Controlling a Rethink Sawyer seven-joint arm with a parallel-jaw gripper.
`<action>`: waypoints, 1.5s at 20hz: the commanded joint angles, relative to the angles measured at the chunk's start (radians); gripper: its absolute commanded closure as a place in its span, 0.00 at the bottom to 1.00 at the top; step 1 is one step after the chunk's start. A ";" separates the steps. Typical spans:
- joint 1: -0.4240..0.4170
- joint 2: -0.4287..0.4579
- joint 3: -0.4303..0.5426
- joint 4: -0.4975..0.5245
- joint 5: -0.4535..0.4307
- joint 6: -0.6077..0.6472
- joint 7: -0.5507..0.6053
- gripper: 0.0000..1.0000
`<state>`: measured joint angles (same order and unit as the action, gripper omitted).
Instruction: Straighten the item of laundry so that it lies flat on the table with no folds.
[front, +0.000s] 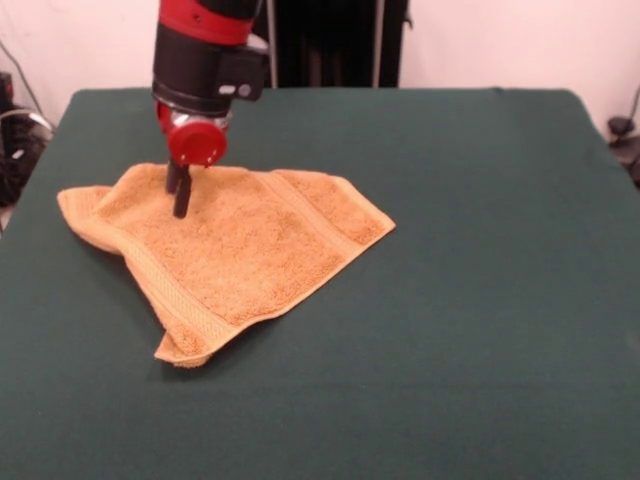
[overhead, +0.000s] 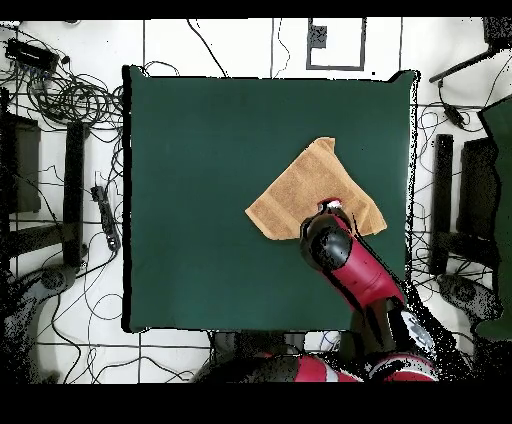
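The golden-orange towel lies crumpled on the dark green table, left of centre in the front view. Its border band runs along the near-left edge, and the near corner is folded under. One corner points right. My gripper comes down from above over the towel's far-left part. Its fingers show as two narrow dark bars, open, one behind the other, with the tips above the cloth. In the overhead view the towel is a diamond at the table's right, and the arm covers its lower edge and hides the gripper.
The table's edges are far from the towel on most sides. In the overhead view the right edge is closest. Cables and stands lie on the floor around the table.
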<state>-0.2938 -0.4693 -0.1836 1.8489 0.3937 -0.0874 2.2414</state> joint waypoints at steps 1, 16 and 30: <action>0.118 -0.195 -0.005 0.201 0.046 0.190 0.222 0.00; -0.001 -0.245 0.180 0.410 -0.052 -0.011 0.224 0.00; -0.023 -0.126 0.244 0.411 -0.081 0.013 0.222 0.00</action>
<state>-0.3296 -0.7175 -0.0969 2.1742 0.3173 -0.0730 2.2520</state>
